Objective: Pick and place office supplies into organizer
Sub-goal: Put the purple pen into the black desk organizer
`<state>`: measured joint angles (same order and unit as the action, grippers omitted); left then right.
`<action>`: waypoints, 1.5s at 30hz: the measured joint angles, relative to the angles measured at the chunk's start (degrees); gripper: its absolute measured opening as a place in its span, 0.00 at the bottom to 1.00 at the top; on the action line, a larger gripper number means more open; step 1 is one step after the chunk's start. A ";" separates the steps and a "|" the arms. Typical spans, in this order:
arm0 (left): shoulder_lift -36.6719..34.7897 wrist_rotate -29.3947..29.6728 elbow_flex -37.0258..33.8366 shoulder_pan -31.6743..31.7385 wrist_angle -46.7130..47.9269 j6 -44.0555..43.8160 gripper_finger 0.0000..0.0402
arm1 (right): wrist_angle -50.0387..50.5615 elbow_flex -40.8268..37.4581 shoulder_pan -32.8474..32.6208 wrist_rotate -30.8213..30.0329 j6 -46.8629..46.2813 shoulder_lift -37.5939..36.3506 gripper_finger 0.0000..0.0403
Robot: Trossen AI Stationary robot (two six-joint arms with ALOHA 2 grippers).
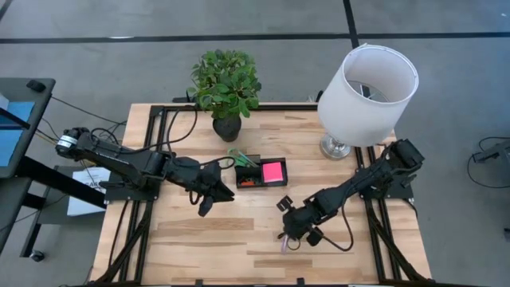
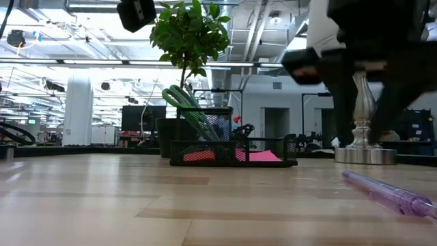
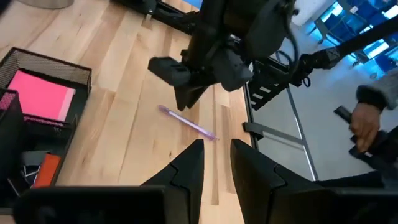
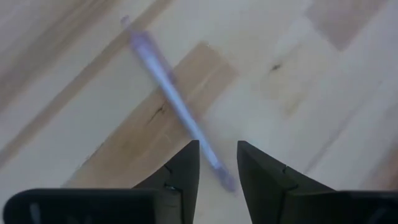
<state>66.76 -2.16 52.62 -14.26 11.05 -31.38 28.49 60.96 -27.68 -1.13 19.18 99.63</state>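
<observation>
A thin purple pen (image 1: 284, 243) (image 2: 389, 196) (image 4: 168, 87) lies flat on the wooden table, toward the near edge. My right gripper (image 1: 288, 233) (image 4: 217, 155) hangs open just above it, one finger on each side of the pen's end. The black mesh organizer (image 1: 259, 185) (image 2: 232, 154) stands mid-table. It holds a pink sticky-note pad (image 1: 273, 171) (image 3: 40, 93), and green-handled scissors (image 1: 241, 158) (image 2: 191, 113) stand upright in it. My left gripper (image 1: 209, 199) (image 3: 216, 155) is open and empty, left of the organizer, pointing toward the pen (image 3: 186, 121).
A potted plant (image 1: 226, 127) stands behind the organizer and a white-shaded lamp (image 1: 366, 92) at the far right corner. Bare wood lies between the organizer and the near edge. A person's hand (image 3: 367, 118) shows beyond the table's near edge.
</observation>
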 joint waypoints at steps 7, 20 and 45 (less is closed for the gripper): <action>0.00 4.66 0.00 -0.01 -0.22 -7.68 0.18 | -11.16 -8.25 1.77 6.50 11.57 0.00 0.24; 0.00 7.58 0.00 0.00 -0.22 -12.96 0.18 | -27.07 -16.27 8.12 17.72 17.67 -0.20 0.24; 0.00 9.04 0.00 0.00 -0.44 -12.96 0.18 | -28.50 -20.97 9.68 26.95 14.25 -10.08 0.24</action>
<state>66.76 6.88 52.62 -14.26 10.61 -44.34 -0.01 39.99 -18.00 25.82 33.43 89.56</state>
